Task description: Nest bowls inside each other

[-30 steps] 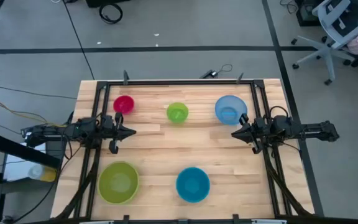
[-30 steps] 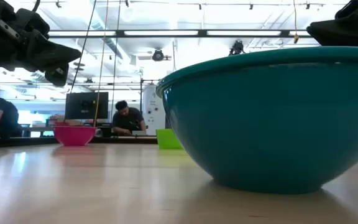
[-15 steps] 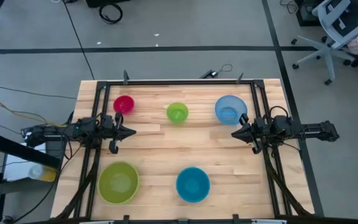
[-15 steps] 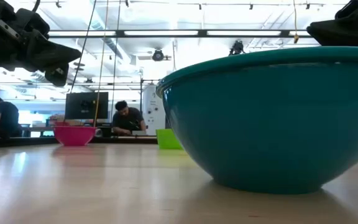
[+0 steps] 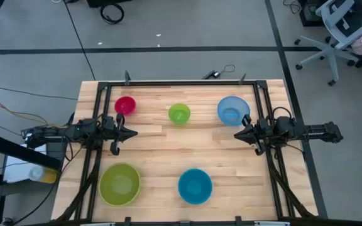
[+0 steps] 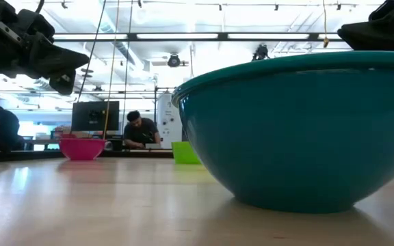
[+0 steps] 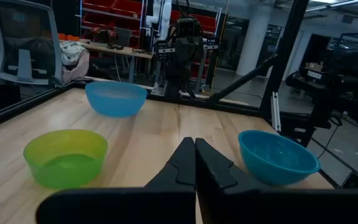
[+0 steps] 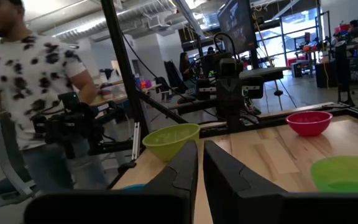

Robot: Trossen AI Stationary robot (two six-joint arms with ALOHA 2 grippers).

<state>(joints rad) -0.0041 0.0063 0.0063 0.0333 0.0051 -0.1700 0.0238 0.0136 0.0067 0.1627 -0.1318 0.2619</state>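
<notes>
Five bowls stand apart, upright on their bases on the wooden table (image 5: 168, 150). Along the far side are the magenta bowl (image 5: 125, 105), the small green bowl (image 5: 179, 113) and the light blue bowl (image 5: 232, 110). At the near side are the large lime bowl (image 5: 119, 184) and the teal bowl (image 5: 195, 186). My left gripper (image 5: 134, 133) hangs shut above the left edge, pointing level toward the middle. My right gripper (image 5: 236, 135) mirrors it at the right edge; only a thin slit shows between its fingers (image 8: 200, 152). Neither holds anything.
Black frame rails (image 5: 181, 83) run along the table's far, left and right edges. A person in a spotted shirt (image 8: 30, 93) stands beyond the table in the right wrist view. An office chair (image 5: 338, 31) is on the floor at far right.
</notes>
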